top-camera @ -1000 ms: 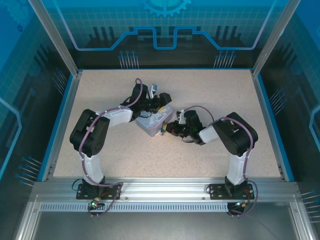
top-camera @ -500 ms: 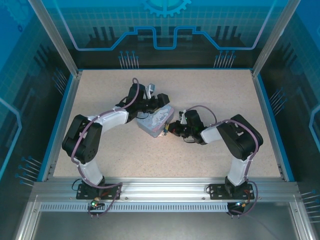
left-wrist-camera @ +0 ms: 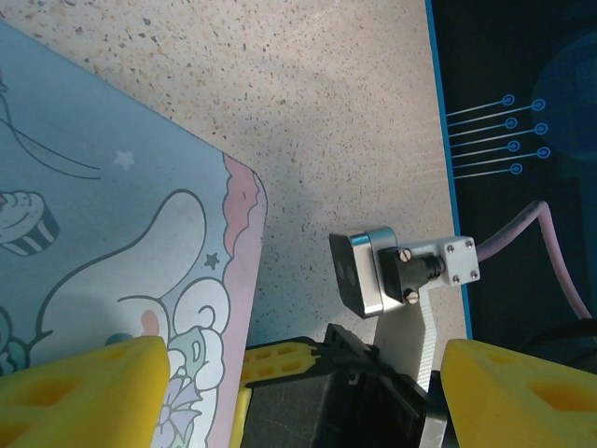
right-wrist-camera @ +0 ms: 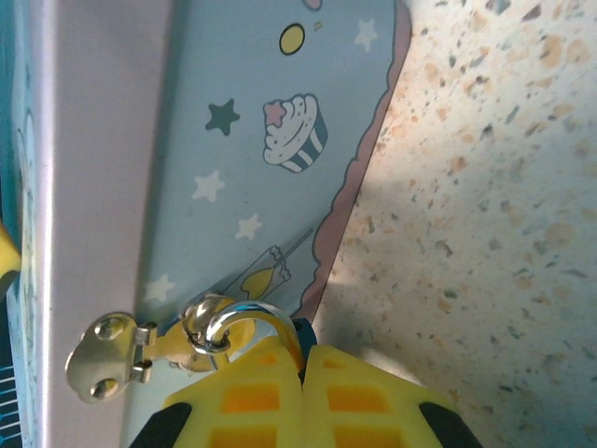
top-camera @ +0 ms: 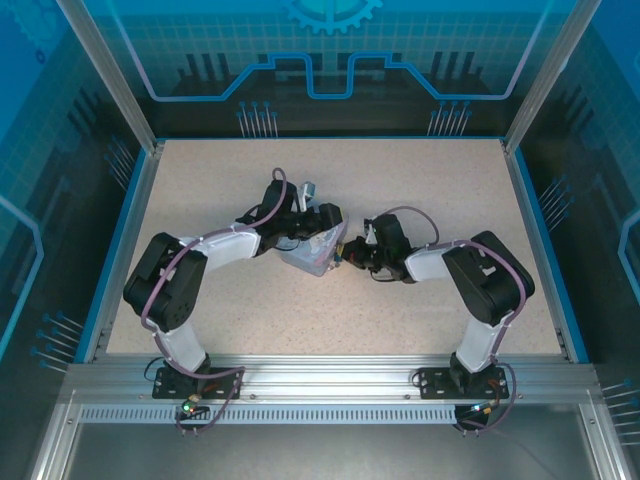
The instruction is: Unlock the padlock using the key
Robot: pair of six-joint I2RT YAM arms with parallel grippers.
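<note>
yellow pads of my right gripper (right-wrist-camera: 300,359) are pressed flat together with no gap between them, and they seem to pinch the padlock (right-wrist-camera: 244,315) by its top: its silver shackle curls out just above my tips, while the dark body is mostly hidden behind the pads, so i cannot be sure of the exact hold. that shackle passes through the loop of a small silver hasp (right-wrist-camera: 107,355) riveted to the pale side wall of the tin (right-wrist-camera: 280,140), whose blue lid carries stars and a cupcake. beyond the tin's pink scalloped edge lies the speckled table (right-wrist-camera: 504,187). my left gripper (left-wrist-camera: 308,392) stands wide open, one yellow finger (left-wrist-camera: 84,392) over the cartoon lid and the other out past the tin's corner. between them sits a black and yellow part, and just past it a small silver block (left-wrist-camera: 366,273) on a bracket. from above, both arms meet at the tin around mid-table, left from the far side, right at its near-right corner.
</note>
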